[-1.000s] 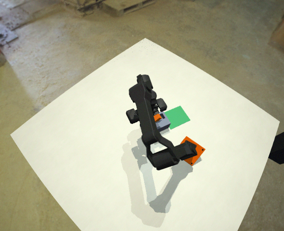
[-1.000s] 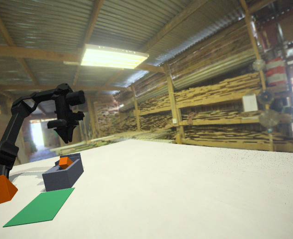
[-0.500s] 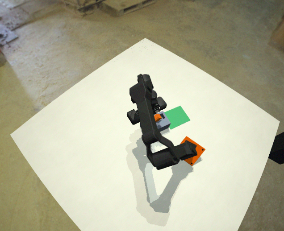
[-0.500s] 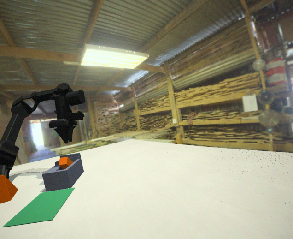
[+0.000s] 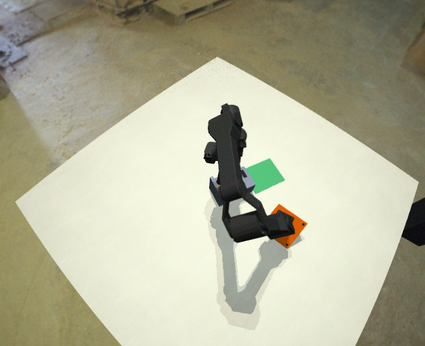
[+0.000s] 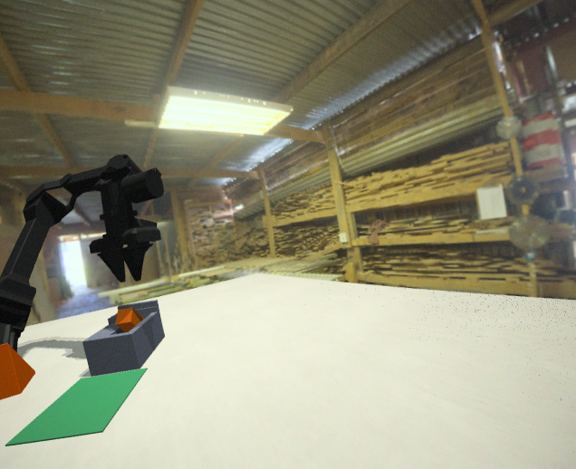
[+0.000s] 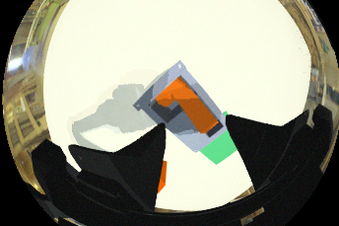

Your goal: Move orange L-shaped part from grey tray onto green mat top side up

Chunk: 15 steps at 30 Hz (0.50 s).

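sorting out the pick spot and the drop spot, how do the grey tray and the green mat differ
The grey tray is a raised block with a pocket; the green mat is a thin flat sheet. The grey tray holds the orange part, one end tipped up; the green mat has nothing on it. The end effector, open, hangs above the grey tray, not the green mat. Both rest side by side on the white table.
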Each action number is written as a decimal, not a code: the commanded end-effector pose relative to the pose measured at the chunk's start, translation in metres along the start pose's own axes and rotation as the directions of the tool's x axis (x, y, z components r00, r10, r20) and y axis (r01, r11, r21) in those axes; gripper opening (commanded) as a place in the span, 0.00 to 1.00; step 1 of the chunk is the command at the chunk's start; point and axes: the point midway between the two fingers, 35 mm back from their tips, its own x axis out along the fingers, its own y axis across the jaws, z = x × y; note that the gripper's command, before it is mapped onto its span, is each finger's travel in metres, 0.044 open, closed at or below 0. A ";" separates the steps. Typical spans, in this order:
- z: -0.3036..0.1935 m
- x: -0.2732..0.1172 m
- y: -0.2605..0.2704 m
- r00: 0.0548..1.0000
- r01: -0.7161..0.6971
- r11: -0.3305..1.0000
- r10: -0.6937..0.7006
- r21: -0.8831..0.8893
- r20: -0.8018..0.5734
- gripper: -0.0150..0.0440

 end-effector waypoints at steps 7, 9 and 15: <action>-0.028 0.000 -0.022 1.000 -0.012 0.810 0.008 -0.586 -0.010 0.73; -0.028 0.000 -0.022 1.000 -0.012 0.810 0.008 -0.586 -0.010 0.73; -0.028 0.005 -0.022 1.000 -0.012 0.810 0.008 -0.586 -0.010 0.73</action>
